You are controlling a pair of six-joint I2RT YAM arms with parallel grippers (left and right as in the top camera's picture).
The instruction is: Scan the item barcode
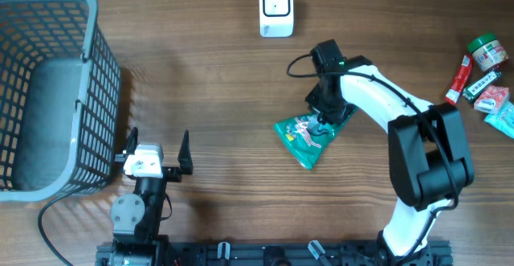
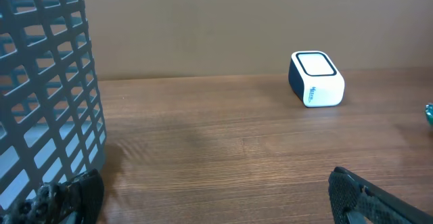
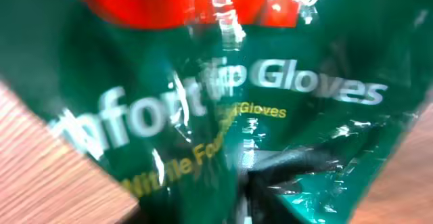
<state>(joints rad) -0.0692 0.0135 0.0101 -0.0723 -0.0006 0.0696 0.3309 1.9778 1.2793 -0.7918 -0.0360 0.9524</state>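
The green glove packet (image 1: 303,137) lies creased on the table (image 1: 217,89), a little right of centre and below the scanner (image 1: 275,9), well apart from it. The right gripper (image 1: 323,118) is down on the packet's upper right corner. Its wrist camera is so close that the wrapper (image 3: 223,102) fills the view, and I cannot tell whether the fingers are clamped on it or loose. Further right, near the table edge, sit a small jar (image 1: 487,51), a red tube (image 1: 459,79) and a few packets. On the left, the left gripper (image 1: 157,149) is spread wide with nothing in it, just beside the grey basket (image 1: 90,97).
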